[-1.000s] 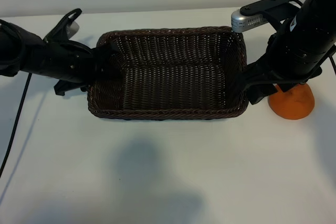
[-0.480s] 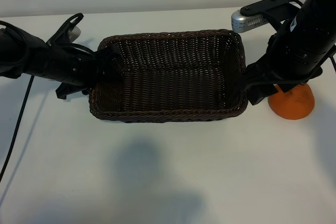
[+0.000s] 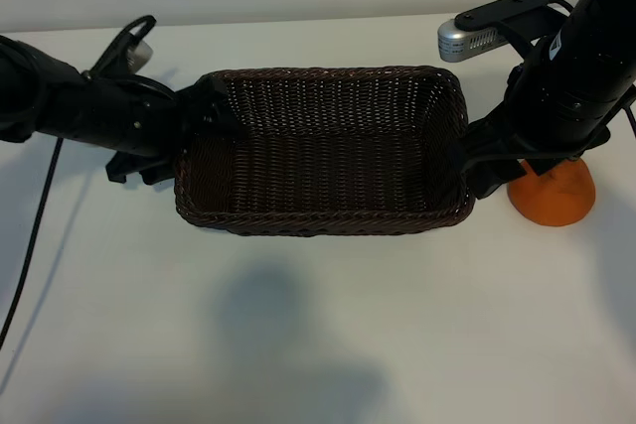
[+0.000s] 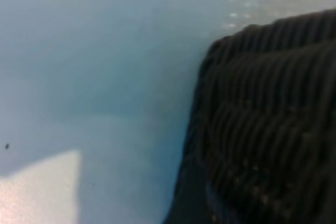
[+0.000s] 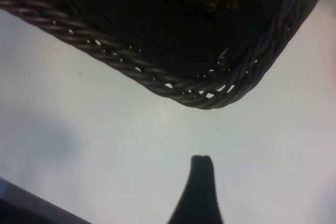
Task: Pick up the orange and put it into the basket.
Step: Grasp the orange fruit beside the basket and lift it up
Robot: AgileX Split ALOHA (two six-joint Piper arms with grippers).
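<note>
The right gripper (image 3: 487,178) stands open and empty between the basket (image 3: 320,215) and the orange (image 3: 554,198); whether the left gripper (image 3: 194,126) at the basket's far end is open, I cannot tell.

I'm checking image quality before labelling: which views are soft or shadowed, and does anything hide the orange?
Exterior view: sharp; broad soft shadows on the table below the basket; the right arm covers the top of the orange. Left wrist view: blurred, the basket's weave smeared, a bright patch at one corner. Right wrist view: basket rim fairly clear, one dark fingertip silhouetted.
</note>
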